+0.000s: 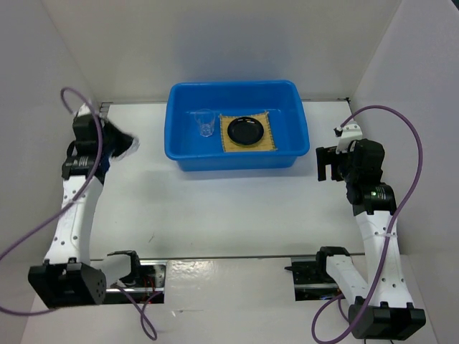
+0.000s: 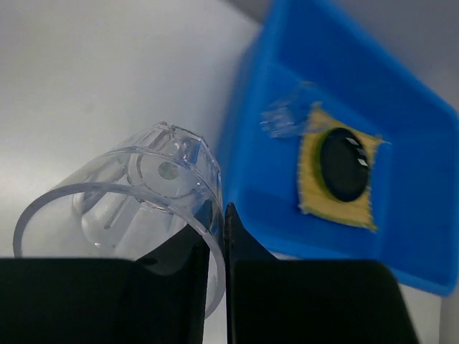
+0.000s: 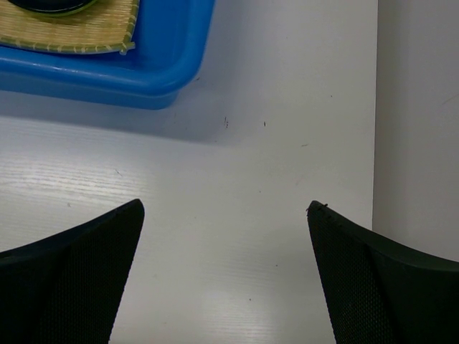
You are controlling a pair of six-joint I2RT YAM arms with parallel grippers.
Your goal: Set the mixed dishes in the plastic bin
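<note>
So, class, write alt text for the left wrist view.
The left gripper pinches the rim of a tilted clear plastic cup. Beyond it, the blue bin holds a second cup and a black plate on a bamboo mat.

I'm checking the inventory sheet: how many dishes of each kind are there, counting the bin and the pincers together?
Clear cups: 2 (bin cup inside the blue bin; held cup in the left pincer)
Bamboo mat: 1
Black plate: 1
Lime-green plate: 1, only its rim shows under the black plate
Total: 5
</note>
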